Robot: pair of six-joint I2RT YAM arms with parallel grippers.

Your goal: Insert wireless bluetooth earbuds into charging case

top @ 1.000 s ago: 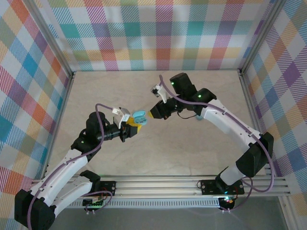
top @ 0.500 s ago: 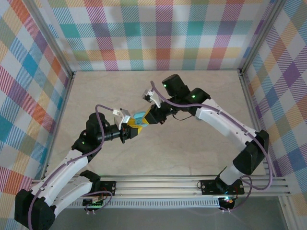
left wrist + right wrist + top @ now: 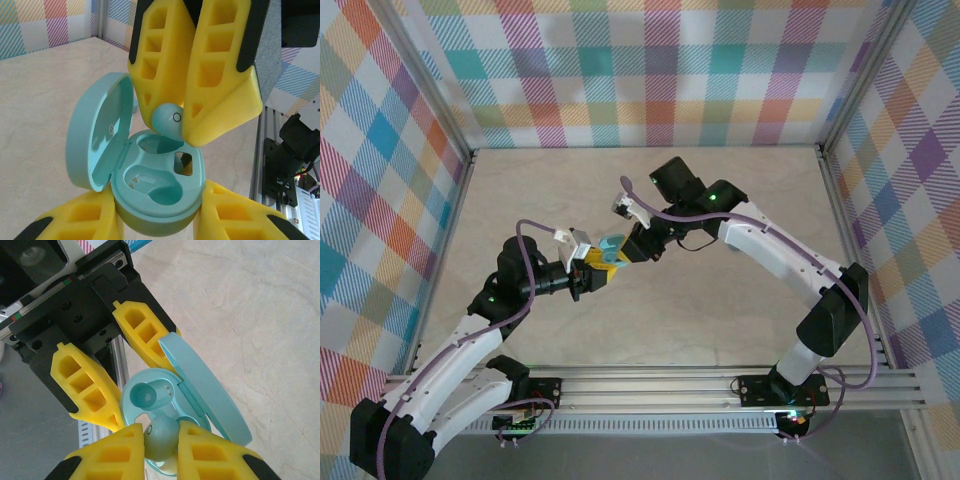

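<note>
One pale beige marbled tabletop (image 3: 720,320) lies under both grippers, which meet above its middle. Two white jointed arms reach in from the near edge, each tipped with yellow ribbed plastic fingers.

The left gripper (image 3: 157,217) is clamped on the base of the smooth light-blue oval plastic charging case (image 3: 92,145), one finger on each side of the shell, and holds it off the table. The case is open. Its lid stands up on its hinge beside the base, and its hollow side faces the right gripper's fingers.

The right gripper (image 3: 162,442) comes at the case from the opposite side, tip to tip with the left gripper. Its two fingers are pinched on the small light-blue rounded earbud (image 3: 167,120), which sits right at their tips.

That earbud hangs just above the case's base, over the socket farther from the left gripper's palm. Whether it touches the socket's rim cannot be told. The socket nearer that palm is bare, with small metal contacts showing at its bottom.
</note>
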